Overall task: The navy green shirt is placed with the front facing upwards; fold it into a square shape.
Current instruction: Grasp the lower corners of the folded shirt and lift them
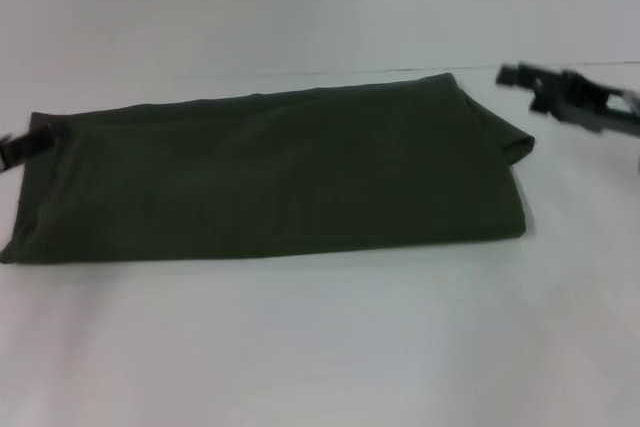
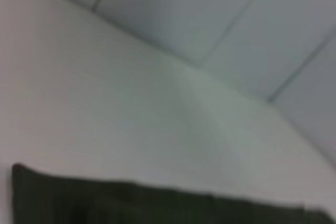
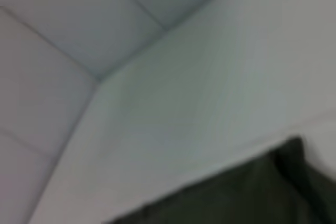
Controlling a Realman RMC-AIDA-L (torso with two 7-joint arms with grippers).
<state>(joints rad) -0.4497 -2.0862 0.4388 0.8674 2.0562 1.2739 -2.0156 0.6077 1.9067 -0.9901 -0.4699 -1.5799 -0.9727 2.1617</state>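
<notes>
Head view: the shirt (image 1: pixel 270 177) lies mid-frame on the table (image 1: pixel 320 347) as a long folded band, print hidden; squaring it up seems left. Left gripper (image 1: pixel 25 145) hovers over its left end, right gripper (image 1: pixel 570 97) hovers upper right; their finger states are unclear.

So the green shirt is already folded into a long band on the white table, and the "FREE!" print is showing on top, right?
Not quite. The navy green shirt is folded into a long band on the white table, but no print shows: the head view has only plain green cloth facing up. The left gripper hovers at one end, the right gripper beyond the other.
</notes>
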